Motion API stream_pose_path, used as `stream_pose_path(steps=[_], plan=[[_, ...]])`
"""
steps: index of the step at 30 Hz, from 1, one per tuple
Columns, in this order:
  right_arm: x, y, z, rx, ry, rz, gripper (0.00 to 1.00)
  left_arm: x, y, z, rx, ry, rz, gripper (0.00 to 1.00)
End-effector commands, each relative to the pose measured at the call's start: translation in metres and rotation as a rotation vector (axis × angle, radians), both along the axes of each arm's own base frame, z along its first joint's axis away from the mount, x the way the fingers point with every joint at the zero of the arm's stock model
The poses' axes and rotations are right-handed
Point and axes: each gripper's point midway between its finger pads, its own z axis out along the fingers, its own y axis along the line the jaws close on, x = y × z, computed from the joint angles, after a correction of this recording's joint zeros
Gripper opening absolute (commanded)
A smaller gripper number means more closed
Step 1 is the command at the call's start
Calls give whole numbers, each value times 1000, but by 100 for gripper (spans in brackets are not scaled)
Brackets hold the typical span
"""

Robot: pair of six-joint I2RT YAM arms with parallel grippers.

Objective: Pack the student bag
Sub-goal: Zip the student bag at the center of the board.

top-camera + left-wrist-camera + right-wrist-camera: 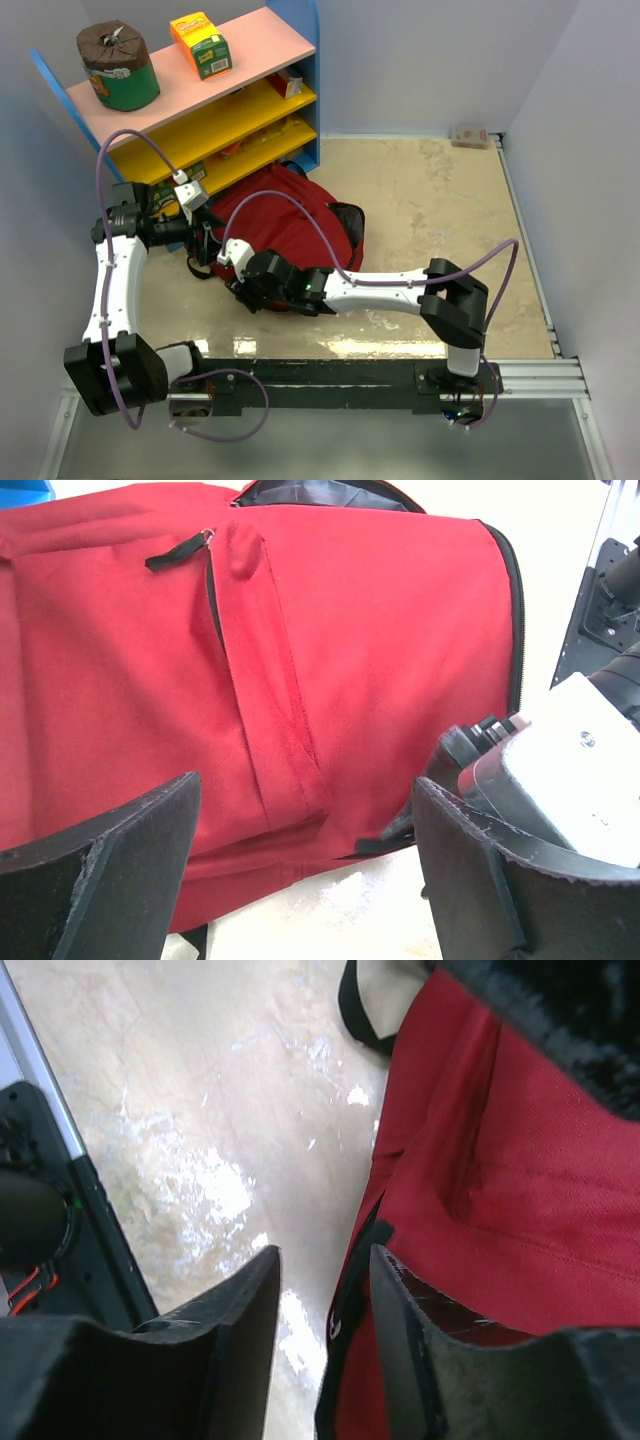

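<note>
Ok, left to right. Far left we have the shelf unit point(250, 40): pink top, yellow shelves, blue sides. On its top sit a green cylinder point(120, 68) with a brown top and, beside it, an orange-and-green carton point(200, 44). We can't make out what's on the lower shelves.

Next, the left gripper point(305, 800) hangs at the bag's left end, just in front of the shelf unit. Its fingers point(120, 880) stand wide apart with nothing between them. Through the gap, from the wrist, we see mostly red fabric.

The student bag point(300, 220) lies on the table point(430, 200), centre-left, with its far edge up against the foot of the shelf unit. The left wrist view shows a front pocket with a black zipper pull point(180, 550). It also shows the main opening point(320, 490) at the top edge, with dark lining visible.

The right gripper point(325, 1260) is at the bag's near edge, low over the tabletop. Its fingers point(240, 1330) are a narrow gap apart, and bare table shows through that gap. Black edging point(355, 1270) of the bag runs along the inside of one finger. We see no clamp on it.

The right arm point(400, 290) stretches across to the bag from its base at the near right.

At the far right corner of the table sits one small box point(468, 135), well apart from everything else. It's too small for us to tell more.
</note>
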Motion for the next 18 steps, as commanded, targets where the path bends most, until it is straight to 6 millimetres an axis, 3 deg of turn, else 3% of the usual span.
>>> stream_pose_path(steps=[1, 3, 6, 18], plan=[[13, 18, 19, 98, -44, -39, 40, -1, -3, 18, -36, -47, -16, 90], [16, 18, 16, 95, -48, -54, 33, -1, -2, 19, -17, -64, -12, 90], [19, 16, 9, 65, -55, -69, 31, 4, 1, 26, 0, -93, 19, 90], [28, 0, -3, 2, -83, -126, 43, 21, 5, 29, -37, -54, 96, 99]])
